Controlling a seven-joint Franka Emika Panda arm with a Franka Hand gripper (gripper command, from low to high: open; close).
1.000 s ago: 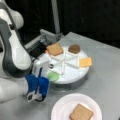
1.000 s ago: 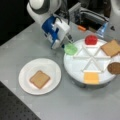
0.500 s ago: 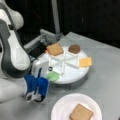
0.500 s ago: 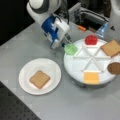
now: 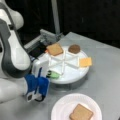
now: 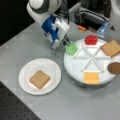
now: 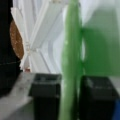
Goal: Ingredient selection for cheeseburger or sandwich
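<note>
My gripper [image 6: 65,43] is shut on the green lettuce [image 6: 72,48] at the rim of the white divided tray [image 6: 75,65]. In the wrist view the lettuce [image 7: 71,57] stands edge-on between the two black fingers [image 7: 46,93]. In a front view the blue gripper [image 5: 44,79] holds the lettuce [image 5: 53,74] at the tray's near-left side. The tray holds a red tomato [image 6: 90,40], a bread square [image 6: 111,48], a brown patty [image 6: 114,68] and orange cheese [image 6: 91,77]. Another bread slice [image 6: 39,79] lies alone on the white round plate [image 6: 27,70].
A grey metal fixture [image 6: 91,17] with an orange piece sits behind the tray. The arm's white body [image 5: 12,57] fills a front view's left. The table's dark edge [image 6: 10,100] runs along a front view's bottom left.
</note>
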